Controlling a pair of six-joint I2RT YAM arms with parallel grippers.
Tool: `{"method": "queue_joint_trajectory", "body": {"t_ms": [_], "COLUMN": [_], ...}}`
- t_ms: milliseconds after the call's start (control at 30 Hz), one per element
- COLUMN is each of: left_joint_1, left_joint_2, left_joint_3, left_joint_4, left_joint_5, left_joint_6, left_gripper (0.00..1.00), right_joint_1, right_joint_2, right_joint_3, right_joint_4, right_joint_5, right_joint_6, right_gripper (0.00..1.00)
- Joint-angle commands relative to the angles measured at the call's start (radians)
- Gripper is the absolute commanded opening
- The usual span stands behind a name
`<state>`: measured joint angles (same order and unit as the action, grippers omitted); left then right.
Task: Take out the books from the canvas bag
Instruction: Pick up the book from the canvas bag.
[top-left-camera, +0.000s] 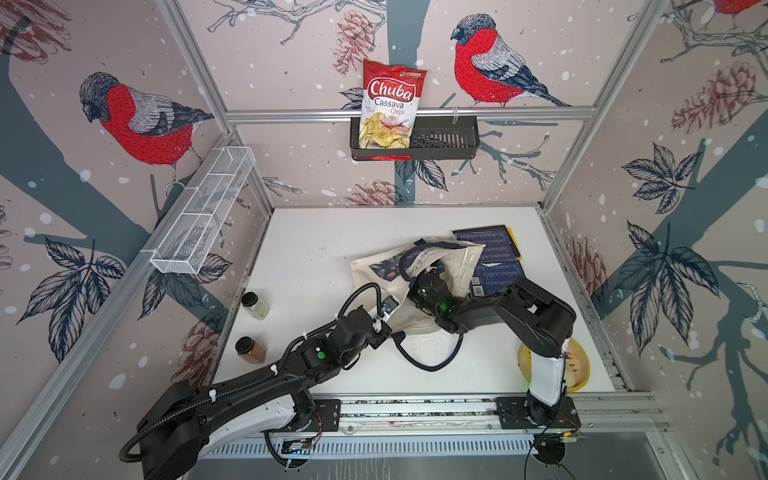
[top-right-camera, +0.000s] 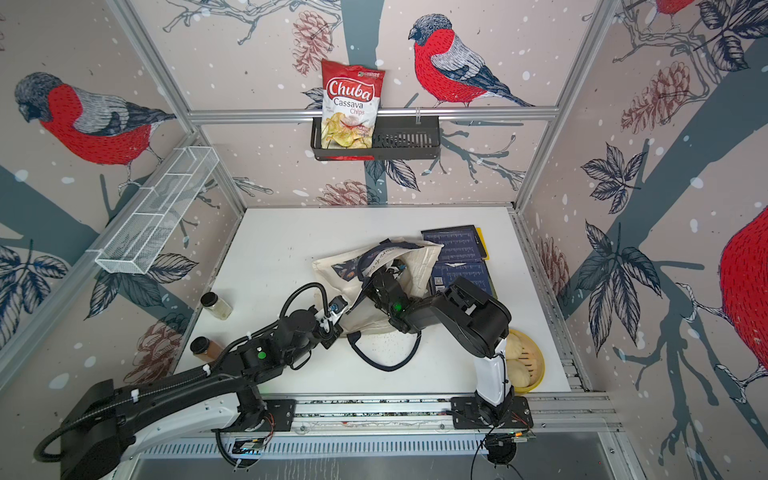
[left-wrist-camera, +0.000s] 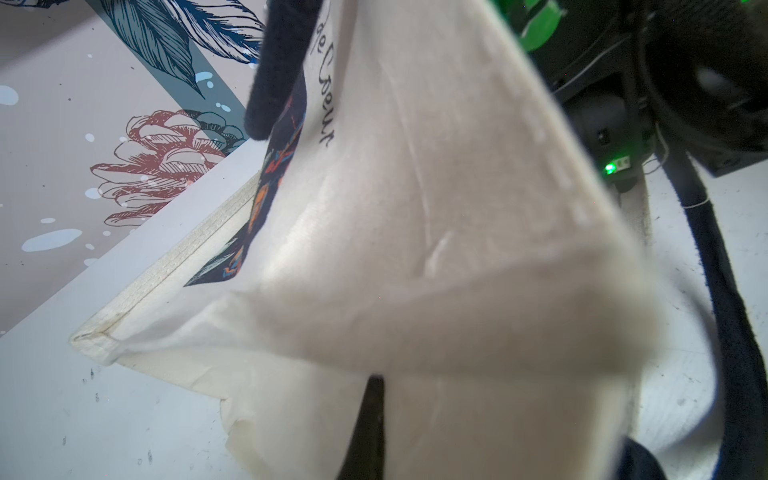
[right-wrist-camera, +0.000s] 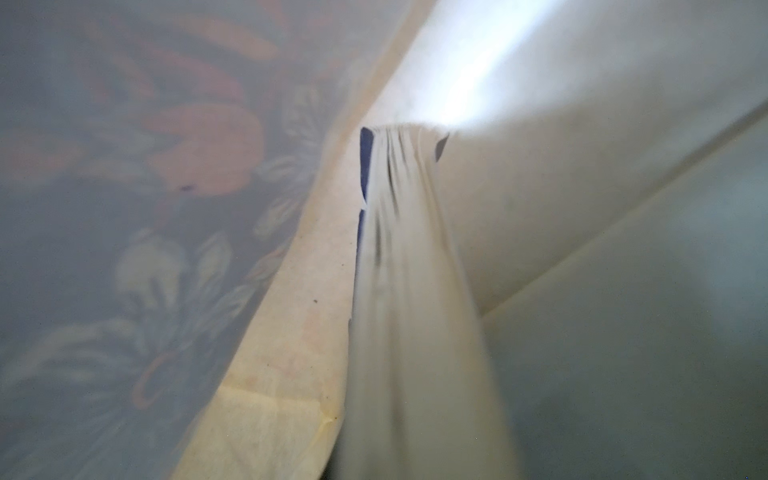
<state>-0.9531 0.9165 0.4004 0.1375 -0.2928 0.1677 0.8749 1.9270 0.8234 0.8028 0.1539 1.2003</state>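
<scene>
**Top views:** in both top views the canvas bag (top-left-camera: 365, 266) (top-right-camera: 328, 266) lies mid-table, with books (top-left-camera: 494, 257) already out and stacked just beside it at its 2 o'clock. My left gripper (top-left-camera: 388, 309) pinches the bag's 7 o'clock edge, I judge to prop the mouth open for my right gripper (top-left-camera: 432, 276), which reaches in from 4 o'clock.

**Left wrist view:** the jaws are together on a fold of cream cloth, raised off the table (left-wrist-camera: 124, 415).

**Right wrist view:** inside the bag, a navy book (right-wrist-camera: 399, 249) runs edge-on toward the camera. I read the jaws as clamped on it for withdrawal.
</scene>
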Motion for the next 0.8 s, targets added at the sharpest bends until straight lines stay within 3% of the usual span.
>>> {"method": "queue_joint_trajectory", "body": {"t_ms": [0, 767], "left_joint_1": [0.002, 0.006], "left_joint_2": [0.005, 0.012], "left_joint_3": [0.013, 0.041], "left_joint_4": [0.017, -0.017], "left_joint_5": [-0.042, -0.148], "left_joint_6": [-0.018, -0.077], "left_gripper": [0.00, 0.00], "right_joint_1": [0.007, 0.034], "right_joint_2": [-0.035, -0.352], "right_joint_3": [0.016, -0.034], "right_joint_4": [-0.038, -0.397], "right_joint_5": [-0.023, -0.083], "right_joint_6": [-0.088, -0.279], "right_gripper": [0.00, 0.00]}}
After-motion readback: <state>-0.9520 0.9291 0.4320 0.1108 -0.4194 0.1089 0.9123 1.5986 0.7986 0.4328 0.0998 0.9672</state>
